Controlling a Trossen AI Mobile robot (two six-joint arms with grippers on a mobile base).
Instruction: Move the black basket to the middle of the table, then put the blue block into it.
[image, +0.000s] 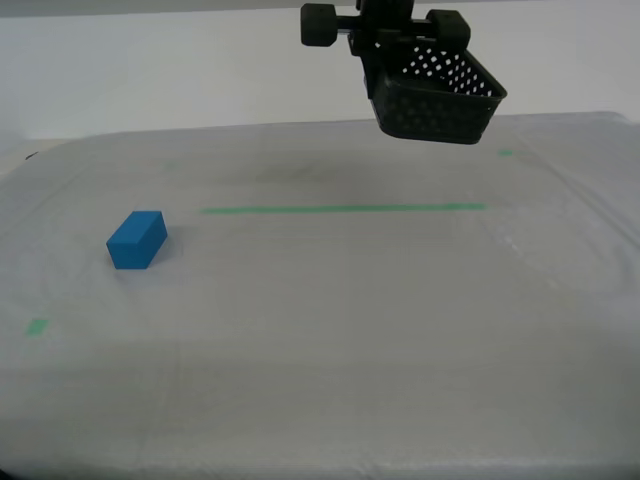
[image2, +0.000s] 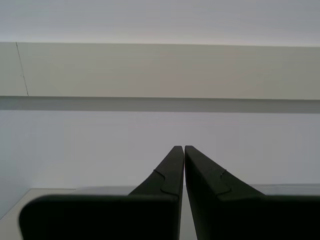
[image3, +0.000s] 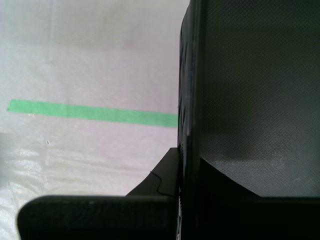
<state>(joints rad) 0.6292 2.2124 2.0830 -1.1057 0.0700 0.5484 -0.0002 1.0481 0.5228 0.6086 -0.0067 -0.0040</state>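
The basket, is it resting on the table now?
No, the basket hangs in the air above the table, held by my first end effector.

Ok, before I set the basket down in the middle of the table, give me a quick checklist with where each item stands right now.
1. Basket held by my first end effector: ok, its wall sits between the fingers.
2. Basket clear of the table: ok, it hangs in the air, tilted.
3. Basket over the middle: not ok, it hangs toward the exterior view's upper right, beyond the green tape line.
4. Drop area free: ok, only cloth and tape show there.
5. Block out of the path: ok, it rests at the exterior view's left.
6. My second end effector out of the way: ok, shut, facing a wall.
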